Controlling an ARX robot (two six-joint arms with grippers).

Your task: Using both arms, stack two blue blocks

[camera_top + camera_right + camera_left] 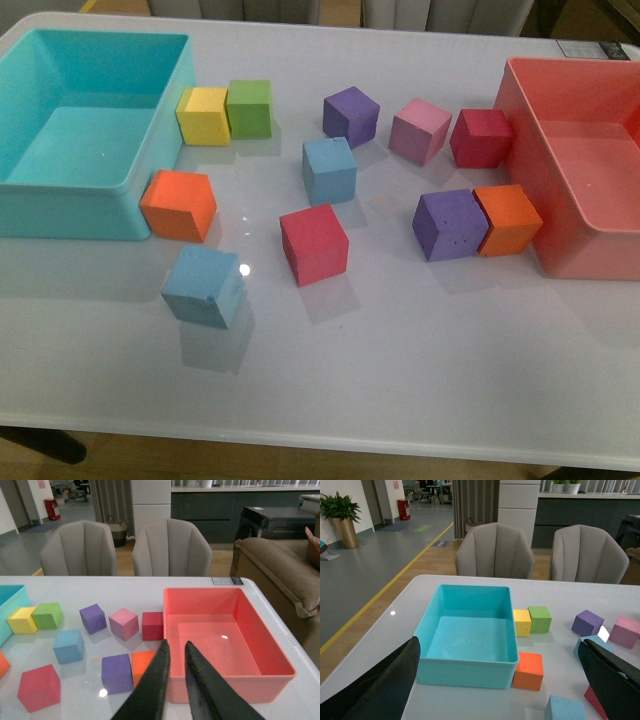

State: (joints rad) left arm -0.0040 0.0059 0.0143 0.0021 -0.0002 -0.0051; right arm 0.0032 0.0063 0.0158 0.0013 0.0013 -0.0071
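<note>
Nothing stacked yet: far blue block [329,169] sits central on the surface [420,370], near blue block [204,286] near-left, well apart. Both empty: left end effector [500,647] spread wide, right end effector [176,647] almost together. Picking and stacking all remain.

Two blue blocks [329,170] [204,286], two purple [351,116] [449,224], two orange [179,205] [508,220], two red [314,244] [480,138]; one yellow [203,116], one green [250,108], one pink [420,130]; two bins [70,185] [580,255].

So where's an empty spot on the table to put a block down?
The biggest bare patch is the near edge of the table, in front of the near blue block, the near red block and the pink bin. Both bins are empty inside too. The strip between the turquoise bin and the pink bin is crowded with blocks.
</note>
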